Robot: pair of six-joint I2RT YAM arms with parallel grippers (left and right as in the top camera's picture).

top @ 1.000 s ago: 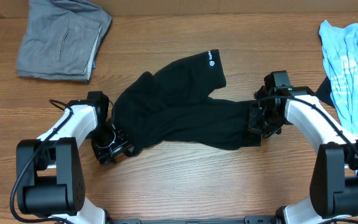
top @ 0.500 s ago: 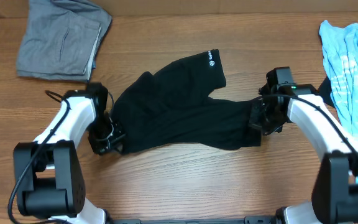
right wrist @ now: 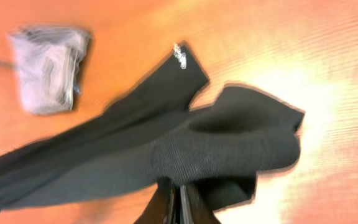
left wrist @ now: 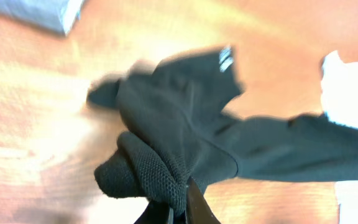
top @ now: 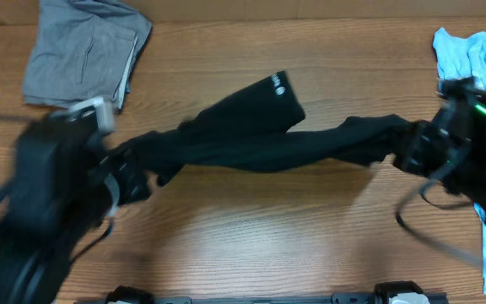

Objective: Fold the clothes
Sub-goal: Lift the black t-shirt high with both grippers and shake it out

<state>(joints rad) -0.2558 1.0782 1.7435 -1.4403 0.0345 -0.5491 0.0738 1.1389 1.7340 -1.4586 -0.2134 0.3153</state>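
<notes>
We've got left gripper (left wrist: 179, 210) and right gripper (right wrist: 179, 202) each pinching the black T-shirt (top: 251, 139), stretched over the counter (top: 268, 245); grey garment (top: 83, 55) back-left, light blue shirt (top: 479, 51) back-right.

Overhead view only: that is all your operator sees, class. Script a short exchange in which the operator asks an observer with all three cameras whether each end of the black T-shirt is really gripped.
Operator: My picture is motion-blurred. Are the left jaws shut on the black T-shirt?
Observer: Yes. The left wrist view shows them pinched shut on a bunched fold of mesh-knit fabric.
Operator: And the right jaws?
Observer: The right wrist view shows them shut on a rounded fold at the other end, with the rest of the shirt stretching away from them.
</notes>
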